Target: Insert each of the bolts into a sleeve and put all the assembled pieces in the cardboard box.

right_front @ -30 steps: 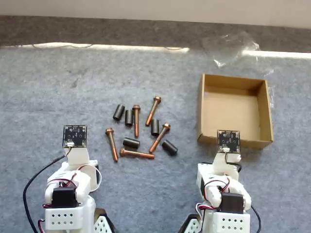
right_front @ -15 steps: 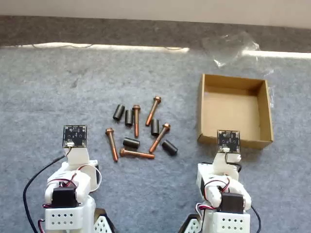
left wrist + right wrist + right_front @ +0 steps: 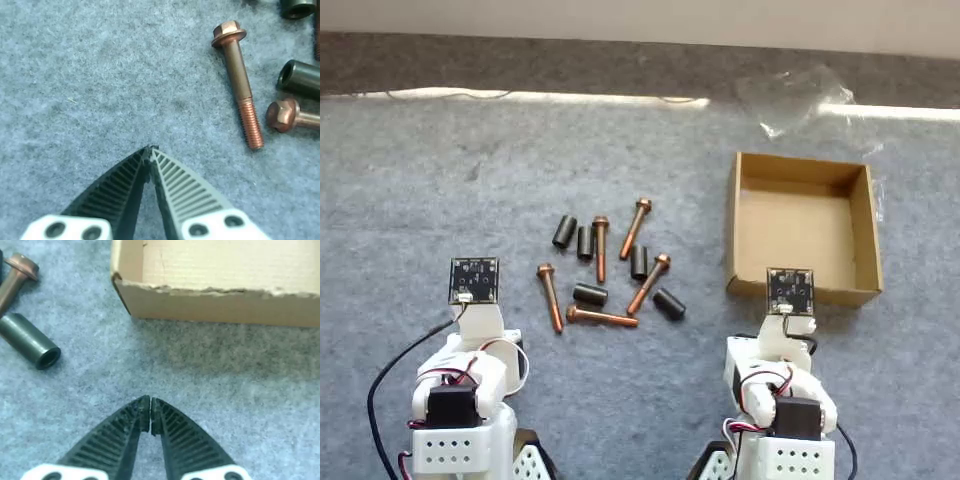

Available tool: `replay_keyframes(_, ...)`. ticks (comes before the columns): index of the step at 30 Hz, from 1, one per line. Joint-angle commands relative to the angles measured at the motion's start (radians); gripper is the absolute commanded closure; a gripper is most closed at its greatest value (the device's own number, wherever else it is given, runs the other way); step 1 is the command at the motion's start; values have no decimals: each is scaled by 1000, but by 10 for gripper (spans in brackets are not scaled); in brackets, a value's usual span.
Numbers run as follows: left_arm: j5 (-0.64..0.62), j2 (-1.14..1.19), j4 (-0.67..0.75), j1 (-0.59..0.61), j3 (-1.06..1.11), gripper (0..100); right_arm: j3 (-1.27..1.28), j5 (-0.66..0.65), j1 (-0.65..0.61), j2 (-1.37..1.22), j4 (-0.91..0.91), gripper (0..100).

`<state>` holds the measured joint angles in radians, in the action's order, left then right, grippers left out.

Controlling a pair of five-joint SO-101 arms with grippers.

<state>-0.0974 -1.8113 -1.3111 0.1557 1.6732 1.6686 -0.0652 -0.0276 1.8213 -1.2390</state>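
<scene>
nothing has moved in the last second. your left hand [image 3: 150, 150] and right hand [image 3: 150, 401] are clenched on nothing. no bolt is sleeved yet, so you're at the first pick: open the left hand onto the nearest bolt [image 3: 237, 82]. sleeves [image 3: 590, 295] lie crowded against bolts [image 3: 601, 248], hampering a clean grasp; the cardboard box [image 3: 732, 222] stands empty just ahead of the right hand.

Five copper-coloured bolts [image 3: 600, 248] and five short black sleeves [image 3: 590, 295] lie flat on the grey desk [image 3: 440, 180], scattered in one loose cluster at mixed angles, every piece still separate. The cardboard box [image 3: 733, 225], shallow and square, sits upright with its top open, just right of the cluster.
</scene>
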Motion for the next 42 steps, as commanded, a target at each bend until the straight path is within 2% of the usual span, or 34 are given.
replay_keyframes(1,-5,-8,-8,13,22,994,140,3,13,10,-4,993)
replay_keyframes(37,-5,-8,-8,13,22,994,139,0,8,10,5,992)
replay_keyframes(42,-5,-8,-8,13,22,994,139,-35,13,10,104,992)
